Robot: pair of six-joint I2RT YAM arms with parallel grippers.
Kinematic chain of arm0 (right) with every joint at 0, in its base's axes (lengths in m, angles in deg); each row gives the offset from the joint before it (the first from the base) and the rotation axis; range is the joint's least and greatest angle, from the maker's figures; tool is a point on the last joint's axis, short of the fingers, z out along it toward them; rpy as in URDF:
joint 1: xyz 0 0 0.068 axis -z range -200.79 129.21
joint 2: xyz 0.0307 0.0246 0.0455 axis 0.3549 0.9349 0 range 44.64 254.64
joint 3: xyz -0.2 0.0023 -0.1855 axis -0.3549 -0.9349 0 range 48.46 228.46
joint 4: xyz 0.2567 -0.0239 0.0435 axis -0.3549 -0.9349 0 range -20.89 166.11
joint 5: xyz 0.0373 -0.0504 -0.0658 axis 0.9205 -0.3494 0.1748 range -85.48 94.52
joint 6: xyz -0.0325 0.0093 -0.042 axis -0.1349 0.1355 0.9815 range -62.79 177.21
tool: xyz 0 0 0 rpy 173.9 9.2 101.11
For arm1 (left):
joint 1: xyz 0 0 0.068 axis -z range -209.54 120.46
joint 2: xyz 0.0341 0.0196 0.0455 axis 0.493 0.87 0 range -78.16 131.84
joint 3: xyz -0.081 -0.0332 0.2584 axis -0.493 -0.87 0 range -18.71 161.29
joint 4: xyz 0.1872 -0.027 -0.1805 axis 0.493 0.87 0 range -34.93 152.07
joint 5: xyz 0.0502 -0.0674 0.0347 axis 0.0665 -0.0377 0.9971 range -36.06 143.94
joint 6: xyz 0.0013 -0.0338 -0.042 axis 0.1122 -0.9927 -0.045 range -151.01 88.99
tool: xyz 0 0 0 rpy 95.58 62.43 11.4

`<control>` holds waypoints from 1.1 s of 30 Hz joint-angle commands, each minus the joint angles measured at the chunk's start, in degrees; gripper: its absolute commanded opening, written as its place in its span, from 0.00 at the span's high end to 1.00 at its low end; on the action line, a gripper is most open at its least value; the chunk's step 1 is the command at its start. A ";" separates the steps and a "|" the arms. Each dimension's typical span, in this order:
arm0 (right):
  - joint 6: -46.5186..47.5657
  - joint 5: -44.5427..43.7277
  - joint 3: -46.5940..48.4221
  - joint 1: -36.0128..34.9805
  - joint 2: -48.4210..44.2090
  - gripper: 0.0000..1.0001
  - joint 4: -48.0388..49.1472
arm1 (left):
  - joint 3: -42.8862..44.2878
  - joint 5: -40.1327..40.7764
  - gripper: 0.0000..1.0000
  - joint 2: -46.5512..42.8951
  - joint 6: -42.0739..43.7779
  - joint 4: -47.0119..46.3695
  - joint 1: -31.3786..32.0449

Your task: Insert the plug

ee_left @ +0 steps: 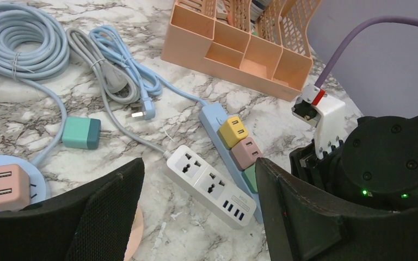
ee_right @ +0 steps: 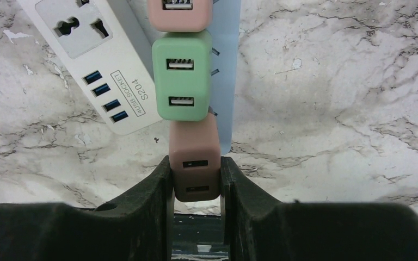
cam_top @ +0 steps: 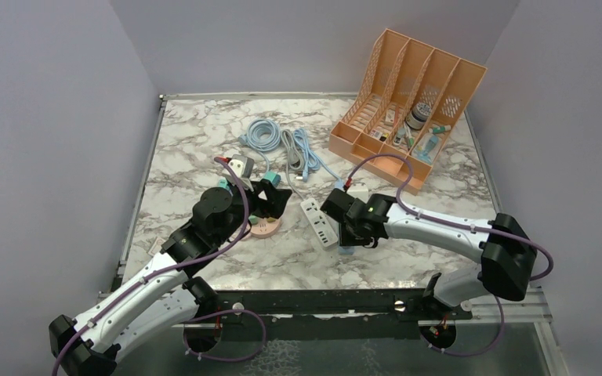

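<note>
Brown plug (ee_right: 193, 142), clamped in the closed right gripper (ee_right: 196, 164), stands at the end slot of the blue power strip (ee_right: 227, 65) beside the green adapter (ee_right: 182, 76); insertion seemingly near done, full seating unconfirmed, release outstanding; left gripper (ee_left: 198, 169) open, empty.

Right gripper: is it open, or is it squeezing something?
Shut. The right gripper has both black fingers pressed against the sides of the brown plug, no gap showing.
</note>
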 commanded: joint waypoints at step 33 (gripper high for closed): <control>-2.69 -3.55 -5.57 -1.13 15.60 0.99 5.65 | -0.07 1.53 0.23 -0.16 0.00 -0.03 -0.03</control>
